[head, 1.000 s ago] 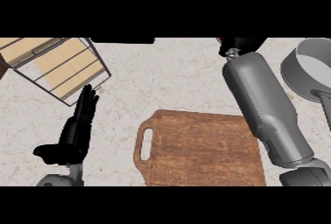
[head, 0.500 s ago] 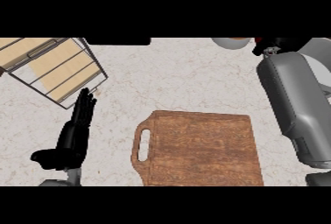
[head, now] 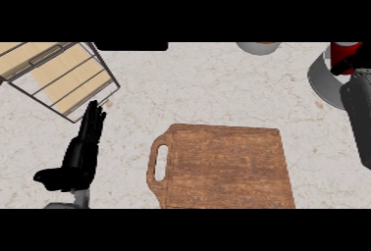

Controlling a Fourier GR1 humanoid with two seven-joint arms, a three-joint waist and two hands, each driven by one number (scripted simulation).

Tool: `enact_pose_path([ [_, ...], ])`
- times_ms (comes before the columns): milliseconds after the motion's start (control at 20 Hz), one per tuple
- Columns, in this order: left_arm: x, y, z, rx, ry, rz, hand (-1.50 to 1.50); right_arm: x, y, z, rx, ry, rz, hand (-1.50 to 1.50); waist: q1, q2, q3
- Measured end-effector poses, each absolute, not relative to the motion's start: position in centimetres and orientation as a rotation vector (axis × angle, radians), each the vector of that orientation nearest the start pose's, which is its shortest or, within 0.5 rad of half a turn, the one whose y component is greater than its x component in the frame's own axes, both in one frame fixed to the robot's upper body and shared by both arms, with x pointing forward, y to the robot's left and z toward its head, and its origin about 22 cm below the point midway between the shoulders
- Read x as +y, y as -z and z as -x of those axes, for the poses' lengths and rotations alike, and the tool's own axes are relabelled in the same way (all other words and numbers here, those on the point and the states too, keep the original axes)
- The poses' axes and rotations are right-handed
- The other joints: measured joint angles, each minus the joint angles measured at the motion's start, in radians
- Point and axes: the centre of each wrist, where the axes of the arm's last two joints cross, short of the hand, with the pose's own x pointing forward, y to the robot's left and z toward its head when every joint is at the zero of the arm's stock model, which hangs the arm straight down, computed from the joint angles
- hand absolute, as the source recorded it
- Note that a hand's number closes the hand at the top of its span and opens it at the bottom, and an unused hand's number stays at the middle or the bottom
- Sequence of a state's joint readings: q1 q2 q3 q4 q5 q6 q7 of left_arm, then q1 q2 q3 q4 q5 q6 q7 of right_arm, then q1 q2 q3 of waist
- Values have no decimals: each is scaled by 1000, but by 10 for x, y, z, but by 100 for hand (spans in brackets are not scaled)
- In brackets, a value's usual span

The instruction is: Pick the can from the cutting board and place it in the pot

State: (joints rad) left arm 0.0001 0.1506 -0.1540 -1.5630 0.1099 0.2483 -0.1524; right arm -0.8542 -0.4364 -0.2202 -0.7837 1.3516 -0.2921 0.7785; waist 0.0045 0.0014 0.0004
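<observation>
Head view: the right hand [head: 354,62] is curled round the red can [head: 342,50] at the top right edge, over the grey pot [head: 323,81]. The left hand [head: 81,149] rests straight-fingered on the desk [head: 217,88], left of the cutting board [head: 225,166].

At 6 o'clock the wooden cutting board [head: 232,166] lies flat on the marbled surface [head: 217,88], with its handle slot toward 9 o'clock. The left hand [head: 74,164] rests open at 8 o'clock, fingers up, just below a wire rack [head: 58,78] at 10. At 2 o'clock the right hand [head: 357,62] curls round the red can [head: 343,50], by the grey pot [head: 322,81] rim.
</observation>
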Motion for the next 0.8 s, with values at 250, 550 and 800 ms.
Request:
enact_pose_path([
  [250, 229, -9, -243, -1704, -34, -106, 0, -359, -126, -413, -790, -273, 1623, 150, 4, 1, 0],
  [550, 221, -2, -243, -1706, -25, -95, 0, -395, -103, -401, -722, -257, 1528, 150, 12, 0, -5],
  [800, 214, -4, -243, -1707, -20, -85, 0, -420, -82, -387, -589, -170, 1423, -150, 16, -2, -10],
])
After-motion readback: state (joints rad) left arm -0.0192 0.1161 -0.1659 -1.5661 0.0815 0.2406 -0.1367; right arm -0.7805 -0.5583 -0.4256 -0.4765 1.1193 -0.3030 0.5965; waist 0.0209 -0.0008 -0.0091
